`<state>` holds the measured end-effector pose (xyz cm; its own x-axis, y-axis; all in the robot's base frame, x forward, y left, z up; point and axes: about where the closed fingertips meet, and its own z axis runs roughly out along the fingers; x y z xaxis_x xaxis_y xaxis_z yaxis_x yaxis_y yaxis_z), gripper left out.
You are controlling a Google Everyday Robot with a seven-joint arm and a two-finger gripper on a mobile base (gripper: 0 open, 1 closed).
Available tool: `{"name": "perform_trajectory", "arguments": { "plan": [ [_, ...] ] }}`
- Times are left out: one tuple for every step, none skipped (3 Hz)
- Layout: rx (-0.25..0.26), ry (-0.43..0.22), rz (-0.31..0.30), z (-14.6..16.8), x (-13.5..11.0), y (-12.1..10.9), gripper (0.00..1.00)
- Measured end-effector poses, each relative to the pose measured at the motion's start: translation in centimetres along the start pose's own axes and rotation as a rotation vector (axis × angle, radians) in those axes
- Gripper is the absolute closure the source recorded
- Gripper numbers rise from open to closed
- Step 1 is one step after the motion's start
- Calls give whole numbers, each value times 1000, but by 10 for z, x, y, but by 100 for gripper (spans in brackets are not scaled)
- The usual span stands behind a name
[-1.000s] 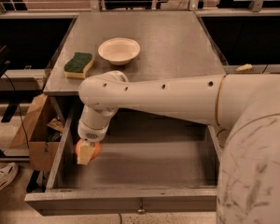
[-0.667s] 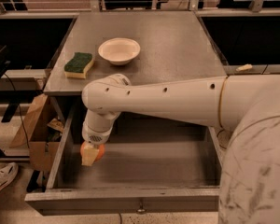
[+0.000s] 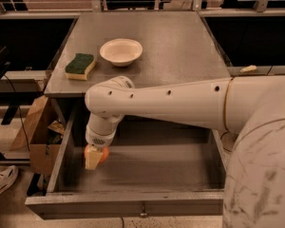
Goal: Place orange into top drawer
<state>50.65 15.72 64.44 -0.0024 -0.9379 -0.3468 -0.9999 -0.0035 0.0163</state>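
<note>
Round orange fruit (image 3: pixel 102 154) is being released by the cream gripper (image 3: pixel 92 157). It hangs low inside the open grey drawer (image 3: pixel 133 205), probably for a gentle release.

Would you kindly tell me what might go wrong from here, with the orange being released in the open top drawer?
The claw, opening around the orange, hangs close to the left wall of the top drawer; a sideways drift could knock that wall. The orange is round and the drawer floor flat, so once released it may roll, perhaps some way from where it lands.
</note>
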Motion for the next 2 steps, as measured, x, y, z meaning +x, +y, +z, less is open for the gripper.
{"name": "perform_trajectory", "arguments": {
  "plan": [
    [0, 0, 0, 0, 0, 0, 0],
    [0, 0, 0, 0, 0, 0, 0]
  ]
}}
